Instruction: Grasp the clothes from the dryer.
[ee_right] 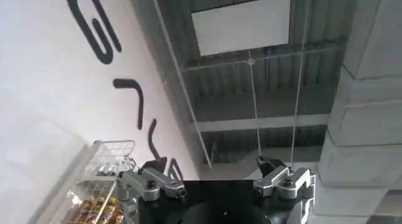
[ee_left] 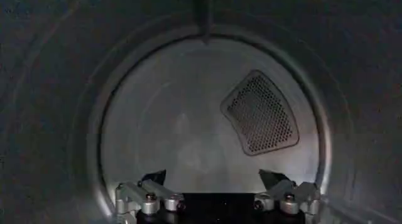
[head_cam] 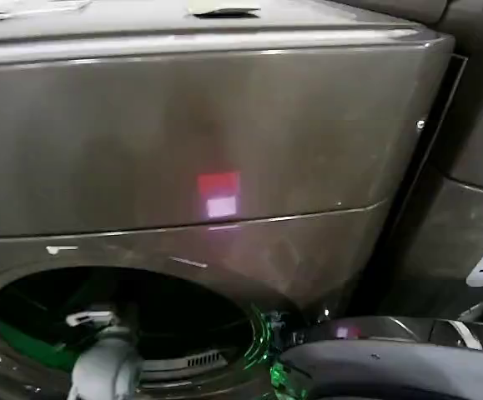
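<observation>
We see the left gripper (ee_left: 213, 181) inside the dryer (head_cam: 224, 142) drum, jaws spread, nothing between them. We cannot make out the clothes. Right gripper (ee_right: 217, 172) spread, aimed ceilingward.

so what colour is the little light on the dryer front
Red, glowing on the dryer's front panel light; clearest in the head view.

White wall (ee_right: 44, 87) — grey ceiling (ee_right: 251, 87)
</observation>
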{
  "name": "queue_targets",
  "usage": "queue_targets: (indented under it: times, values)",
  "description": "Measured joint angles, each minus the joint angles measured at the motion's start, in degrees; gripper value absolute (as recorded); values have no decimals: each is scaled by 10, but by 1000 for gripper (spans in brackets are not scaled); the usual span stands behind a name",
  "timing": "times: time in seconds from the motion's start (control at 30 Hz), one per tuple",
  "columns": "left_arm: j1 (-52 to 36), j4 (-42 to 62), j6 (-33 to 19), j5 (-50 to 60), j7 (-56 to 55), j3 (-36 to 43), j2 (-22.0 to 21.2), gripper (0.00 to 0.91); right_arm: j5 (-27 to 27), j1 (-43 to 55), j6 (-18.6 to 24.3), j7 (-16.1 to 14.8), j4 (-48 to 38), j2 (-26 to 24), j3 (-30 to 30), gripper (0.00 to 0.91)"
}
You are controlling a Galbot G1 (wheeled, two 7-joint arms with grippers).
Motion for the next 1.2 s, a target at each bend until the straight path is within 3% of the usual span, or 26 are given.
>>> queue_targets:
  times: [0.67,0.97,1.2]
  values:
    - [-272,390,-37,52,92,21,-31,907,0,-5,-2,-8,-10,3,13,907]
    - [-354,530,-54,141,286,88,-10,907,0,-7,-3,-11,-11,4,15,907]
    - [-429,650,-86,277,434,153,-13,907,-1,-6,-5,-13,-11,4,15,907]
